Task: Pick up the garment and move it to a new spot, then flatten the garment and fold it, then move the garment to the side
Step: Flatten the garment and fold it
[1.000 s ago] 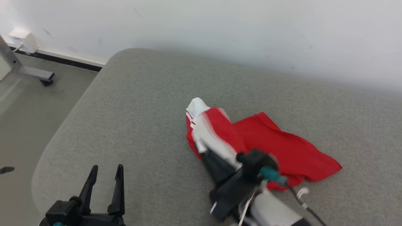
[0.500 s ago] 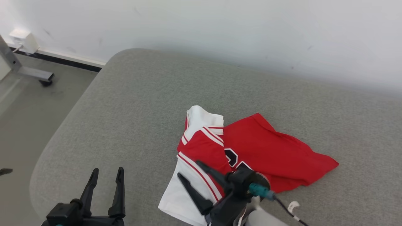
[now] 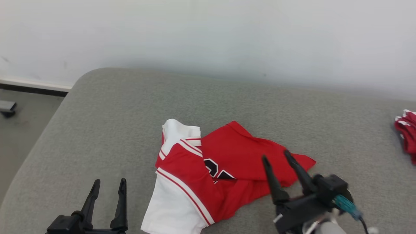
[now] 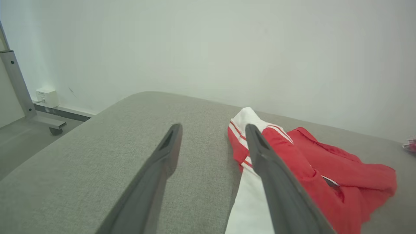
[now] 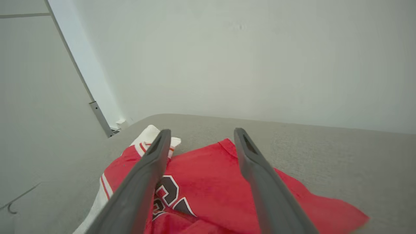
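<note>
The garment (image 3: 227, 165) is a red jersey with white panels, striped trim and a black number, lying crumpled on the grey cushioned surface (image 3: 130, 123). It also appears in the left wrist view as the garment (image 4: 312, 162) and in the right wrist view as the garment (image 5: 208, 188). My right gripper (image 3: 276, 155) hovers open over the garment's right end, nothing between its fingers. Left of the garment, near the front edge, my left gripper (image 3: 109, 181) stands open and empty. Each wrist view shows its own fingers spread, left gripper (image 4: 213, 127) and right gripper (image 5: 201, 131).
Another red and white cloth (image 3: 406, 133) lies at the right edge of the surface. A white wall (image 3: 208, 39) runs behind. Bare floor (image 3: 19, 130) and a wheeled metal frame foot (image 3: 7, 107) lie off the left edge.
My right gripper let go of the garment, which dropped flat, and it drew back to the right, open. The camera view has shifted rightward. The left gripper moved slightly to the right.
</note>
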### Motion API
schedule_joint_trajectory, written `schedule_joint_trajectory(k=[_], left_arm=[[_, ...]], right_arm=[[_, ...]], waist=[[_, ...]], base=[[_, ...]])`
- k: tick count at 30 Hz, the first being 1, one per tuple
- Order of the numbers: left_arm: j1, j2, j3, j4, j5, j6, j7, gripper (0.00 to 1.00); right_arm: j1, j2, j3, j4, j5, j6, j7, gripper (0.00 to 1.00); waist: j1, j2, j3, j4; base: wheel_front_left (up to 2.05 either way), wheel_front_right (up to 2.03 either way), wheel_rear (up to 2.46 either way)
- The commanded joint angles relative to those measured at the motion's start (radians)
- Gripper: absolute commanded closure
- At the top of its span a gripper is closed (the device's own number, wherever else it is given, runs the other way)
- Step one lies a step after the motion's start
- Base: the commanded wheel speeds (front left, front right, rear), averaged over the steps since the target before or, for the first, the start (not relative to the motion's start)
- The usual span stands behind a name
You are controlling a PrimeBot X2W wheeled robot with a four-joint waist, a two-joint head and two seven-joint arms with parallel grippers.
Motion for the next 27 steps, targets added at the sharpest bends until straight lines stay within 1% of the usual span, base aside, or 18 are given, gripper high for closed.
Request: schedule_joint_trajectory(k=[1, 7, 8, 12, 15, 19, 23, 27], left_arm=[[0.013, 0.002, -0.002, -0.005, 0.010, 0.002, 0.000, 0.00], [0.015, 0.000, -0.001, -0.012, 0.014, 0.002, 0.000, 0.00], [0.015, 0.000, -0.001, -0.012, 0.014, 0.002, 0.000, 0.00], [0.017, -0.001, 0.009, -0.018, 0.017, 0.002, 0.000, 0.00], [0.019, -0.002, 0.014, -0.022, 0.019, 0.002, 0.000, 0.00], [0.011, -0.003, 0.007, -0.020, 0.021, 0.002, 0.000, 0.00], [-0.008, 0.000, -0.004, -0.018, 0.021, 0.002, 0.000, 0.00], [-0.022, 0.002, -0.012, -0.017, 0.013, 0.002, 0.000, 0.00]], right_arm=[[0.055, -0.013, -0.050, -0.030, -0.025, -0.003, 0.000, 0.00], [0.212, -0.021, -0.208, -0.118, -0.074, -0.003, 0.000, 0.00], [0.212, -0.021, -0.208, -0.118, -0.074, -0.003, 0.000, 0.00], [0.268, -0.009, -0.269, -0.151, -0.093, -0.003, 0.000, 0.00], [0.277, -0.003, -0.282, -0.161, -0.101, -0.003, 0.000, 0.00], [0.255, 0.000, -0.288, -0.156, -0.114, -0.003, 0.000, 0.00], [0.219, -0.018, -0.284, -0.122, -0.128, -0.003, 0.000, 0.00], [0.142, -0.050, -0.271, -0.055, -0.134, -0.003, 0.024, 0.00]], waist=[[0.0001, 0.0000, -0.015, -0.048], [0.0001, 0.0000, -0.011, -0.091], [0.0001, 0.0000, -0.011, -0.091], [0.0001, 0.0000, -0.005, -0.116], [0.0001, 0.0000, 0.000, -0.131], [0.0001, 0.0000, 0.003, -0.132], [0.0001, 0.0000, 0.010, -0.115], [0.0001, 0.0000, 0.029, -0.091]], base=[[0.00, 0.00, 0.00], [0.00, 0.00, 0.00], [0.00, 0.00, 0.00], [0.00, 0.00, 0.00], [0.00, 0.00, 0.00], [0.00, 0.00, 0.00], [0.00, 0.00, 0.00], [0.00, 0.00, 0.00]])
